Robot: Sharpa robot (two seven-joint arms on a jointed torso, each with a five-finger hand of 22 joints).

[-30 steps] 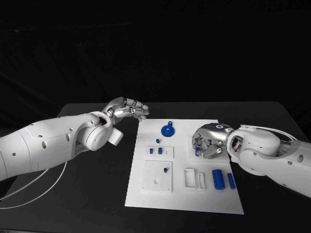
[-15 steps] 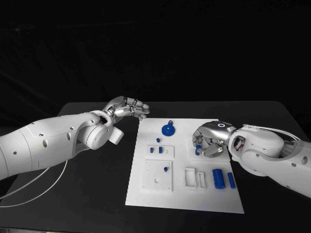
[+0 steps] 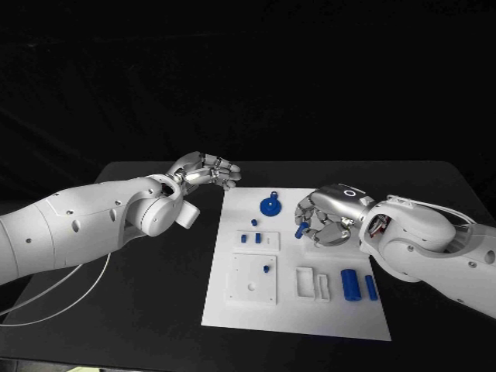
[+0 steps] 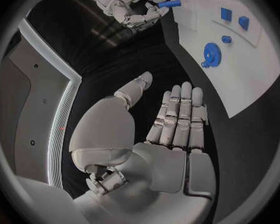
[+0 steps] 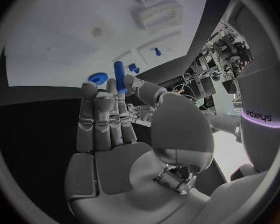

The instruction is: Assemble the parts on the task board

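The white task board (image 3: 298, 310) lies in the middle of the table. My right hand (image 3: 328, 217) hovers over its far right part and pinches a short blue peg (image 3: 301, 230) between thumb and fingers; the peg (image 5: 119, 76) points down from the fingertips, and the left wrist view shows the same peg (image 4: 169, 4) in that hand (image 4: 124, 7). A blue gear (image 3: 270, 206) sits near the board's far edge. My left hand (image 3: 209, 170) hangs just beyond the board's far left corner, fingers straight and together (image 4: 177, 119), holding nothing.
Two blue cylinders (image 3: 348, 284) (image 3: 369, 287) lie side by side on the board's right, beside two white holders (image 3: 311, 284). Two small blue blocks (image 3: 250, 240) sit on a white block, and a blue peg (image 3: 266, 270) stands in a white square plate (image 3: 252, 288).
My right hand has risen from the board and shifted left toward the gear, bringing the blue peg with it. The left hand has barely moved.
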